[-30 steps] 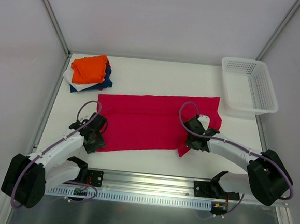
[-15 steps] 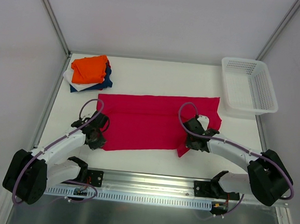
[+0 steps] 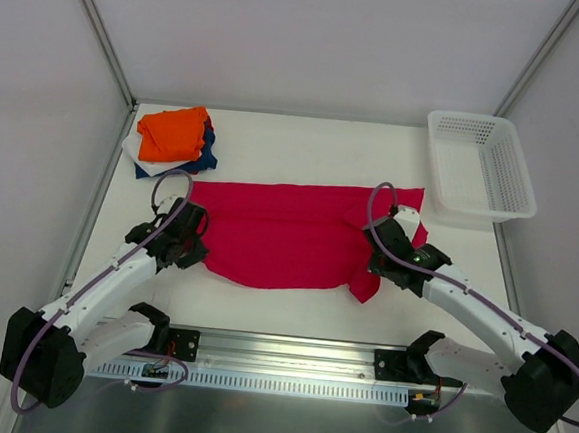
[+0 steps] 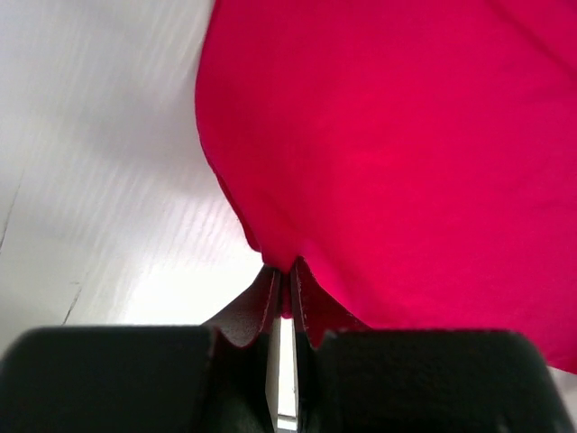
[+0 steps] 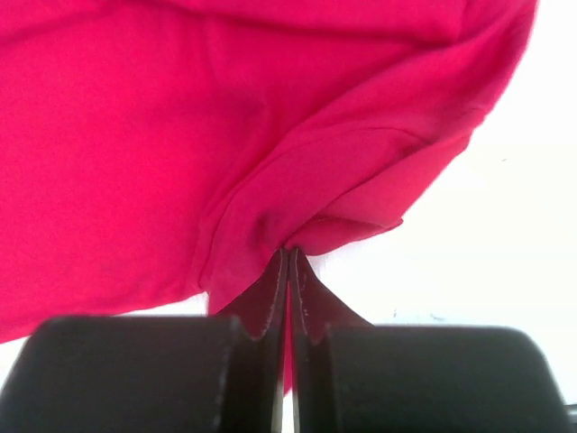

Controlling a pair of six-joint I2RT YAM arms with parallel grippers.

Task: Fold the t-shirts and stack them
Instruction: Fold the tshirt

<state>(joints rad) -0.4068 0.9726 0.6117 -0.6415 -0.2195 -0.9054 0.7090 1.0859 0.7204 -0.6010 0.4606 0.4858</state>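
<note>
Though slack, t-shirt (image 3: 288,238) in left pincer (image 4: 284,275), right pincer (image 5: 288,259).

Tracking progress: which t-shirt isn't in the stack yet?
The crimson-red t-shirt, spread mid-table; the others sit folded in the orange-topped stack, far left.

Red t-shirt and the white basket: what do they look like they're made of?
Red t-shirt: soft matte cloth, probably a cotton-type knit. It lies limp and gathers into soft folds where it is pinched in both wrist views.
White basket: rigid plastic by the look of it, smooth and faintly shiny, with regular moulded mesh holes and a crisp rim that holds its shape.
</note>
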